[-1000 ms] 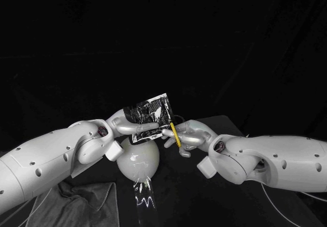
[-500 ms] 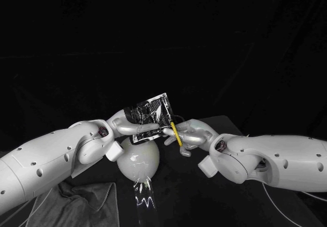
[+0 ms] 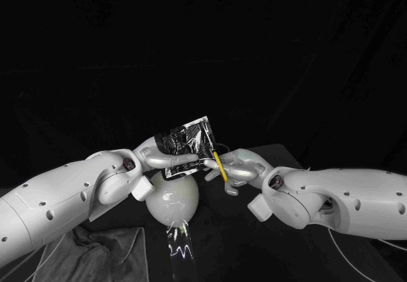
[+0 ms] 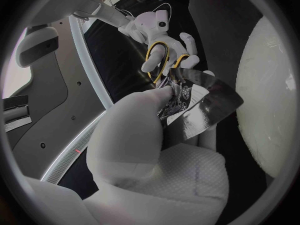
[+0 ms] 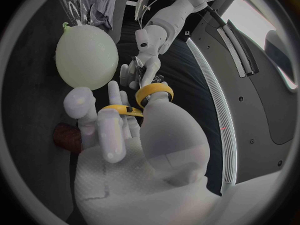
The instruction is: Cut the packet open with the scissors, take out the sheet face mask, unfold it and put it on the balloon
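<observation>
Cutting stage: left hand [image 3: 157, 155] pinched packet [image 3: 188, 145] at frame centre; right hand [image 3: 237, 170] gripped scissors [image 3: 220, 166] at packet's right edge. Mask seemingly not out; balloon [image 3: 173, 197] below, bare. Extraction, unfolding, placing left to do.

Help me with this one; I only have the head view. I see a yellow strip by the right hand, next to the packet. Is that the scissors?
Observer: Yes. The right wrist view shows the scissors with two yellow handle loops, and fingers of the right hand pass through them.
Operator: Do the blades reach the packet?
Observer: In the left wrist view their tips seem to reach the edge of the packet, close by the fingertip of the left hand that pinches it.
Operator: Anything on the balloon I am missing?
Observer: The right wrist view shows the balloon with a greenish knot at its end.
</observation>
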Robot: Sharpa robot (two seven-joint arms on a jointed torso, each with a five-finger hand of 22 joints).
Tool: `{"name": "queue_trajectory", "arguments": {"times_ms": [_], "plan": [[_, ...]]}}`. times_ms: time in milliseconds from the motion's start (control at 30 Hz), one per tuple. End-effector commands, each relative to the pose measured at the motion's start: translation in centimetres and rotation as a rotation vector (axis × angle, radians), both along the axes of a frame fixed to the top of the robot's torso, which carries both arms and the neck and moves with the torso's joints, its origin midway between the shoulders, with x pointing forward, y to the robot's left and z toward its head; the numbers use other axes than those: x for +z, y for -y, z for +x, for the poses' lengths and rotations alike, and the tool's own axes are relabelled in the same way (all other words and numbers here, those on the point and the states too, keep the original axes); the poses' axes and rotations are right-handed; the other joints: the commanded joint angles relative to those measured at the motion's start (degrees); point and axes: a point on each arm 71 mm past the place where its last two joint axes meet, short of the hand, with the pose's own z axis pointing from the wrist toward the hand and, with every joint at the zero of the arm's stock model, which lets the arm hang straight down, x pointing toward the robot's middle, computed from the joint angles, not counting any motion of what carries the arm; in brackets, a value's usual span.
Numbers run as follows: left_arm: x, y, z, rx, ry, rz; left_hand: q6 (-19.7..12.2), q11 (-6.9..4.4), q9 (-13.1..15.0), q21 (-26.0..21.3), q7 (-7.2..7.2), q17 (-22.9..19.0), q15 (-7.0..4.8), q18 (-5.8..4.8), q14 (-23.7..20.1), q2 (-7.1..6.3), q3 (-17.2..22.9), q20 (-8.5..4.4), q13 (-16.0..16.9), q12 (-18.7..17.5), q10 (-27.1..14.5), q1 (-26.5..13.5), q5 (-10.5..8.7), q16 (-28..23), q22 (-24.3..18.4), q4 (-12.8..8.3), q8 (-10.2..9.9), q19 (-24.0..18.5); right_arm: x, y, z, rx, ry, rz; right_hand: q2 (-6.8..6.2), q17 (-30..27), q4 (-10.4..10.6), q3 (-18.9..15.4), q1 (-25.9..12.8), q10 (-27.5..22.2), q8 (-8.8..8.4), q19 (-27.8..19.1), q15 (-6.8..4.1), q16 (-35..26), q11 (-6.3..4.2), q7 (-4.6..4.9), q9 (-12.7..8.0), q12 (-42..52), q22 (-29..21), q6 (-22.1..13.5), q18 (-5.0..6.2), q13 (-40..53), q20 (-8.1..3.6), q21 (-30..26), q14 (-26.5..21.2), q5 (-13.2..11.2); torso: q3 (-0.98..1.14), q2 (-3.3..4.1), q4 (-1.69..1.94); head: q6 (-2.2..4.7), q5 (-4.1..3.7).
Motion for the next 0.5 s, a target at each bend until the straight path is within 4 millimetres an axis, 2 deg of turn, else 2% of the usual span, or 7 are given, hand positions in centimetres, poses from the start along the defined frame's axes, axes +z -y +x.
{"name": "queue_trajectory", "arguments": {"times_ms": [33, 500], "plan": [[-0.25, 0.20, -0.27, -0.025, 0.006, 0.016, 0.44, -0.02, 6.68, 0.25, 0.02, 0.01, -0.49, 0.63, -0.03, 0.68, -0.04, -0.11, 0.09, 0.03, 0.30, 0.10, 0.32, 0.21, 0.09, -0.30, 0.16, -0.44, 0.41, 0.10, 0.32, 0.001, 0.031, 0.005, -0.38, 0.14, 0.43, -0.84, -0.01, -0.40, -0.13, 0.17, 0.39, 0.15, -0.13, 0.38, -0.09, -0.23, 2.54, -0.47, 0.82, -0.06, 0.26, -0.13, 0.77, -0.24, 0.03, -0.01, 0.00, -0.01, 0.03], [-0.25, 0.11, -0.24, -0.019, 0.050, 0.041, 0.43, -0.02, 6.72, 0.30, 0.02, -0.11, -0.50, 0.63, -0.06, 0.70, -0.05, -0.12, 0.09, 0.03, 0.30, 0.14, 0.31, 0.16, 0.13, -0.37, 0.18, -0.46, 0.61, 0.74, 1.20, -0.021, 0.030, 0.007, -0.09, 0.36, 0.42, -0.64, -0.03, -0.16, 0.00, 0.29, 0.40, 0.27, -0.18, 0.32, -0.04, -0.03, 2.61, -0.19, 0.82, -0.32, 0.36, 0.10, 0.84, -0.24, 0.00, -0.04, -0.03, -0.13, 0.02]]}}
